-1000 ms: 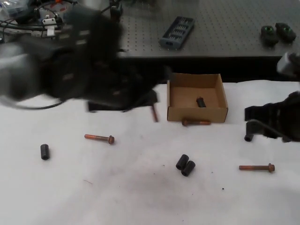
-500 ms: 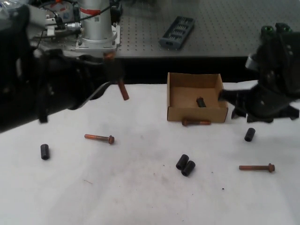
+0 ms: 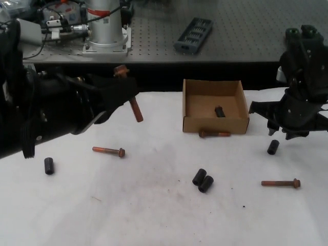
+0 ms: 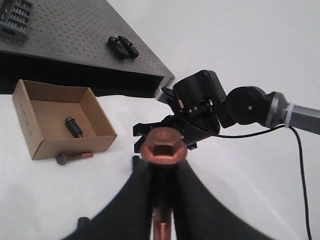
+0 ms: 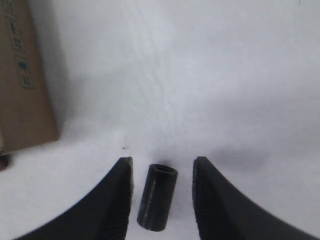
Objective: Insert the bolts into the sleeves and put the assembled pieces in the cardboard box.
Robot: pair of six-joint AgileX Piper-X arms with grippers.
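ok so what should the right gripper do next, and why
Probably lower the right gripper a little and close it on the sleeve. The gripper is open, and the sleeve lies on the table between its fingers, not yet gripped. The left gripper holds a bolt up in the air, so a lifted sleeve looks like the missing half.

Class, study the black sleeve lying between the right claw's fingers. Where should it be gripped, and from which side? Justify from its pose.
Grip the sleeve across its round side wall at mid-length, coming down from above. It lies on its side on the white surface, and the open right claw has one finger on each flank, so closing there probably leaves the bore clear.
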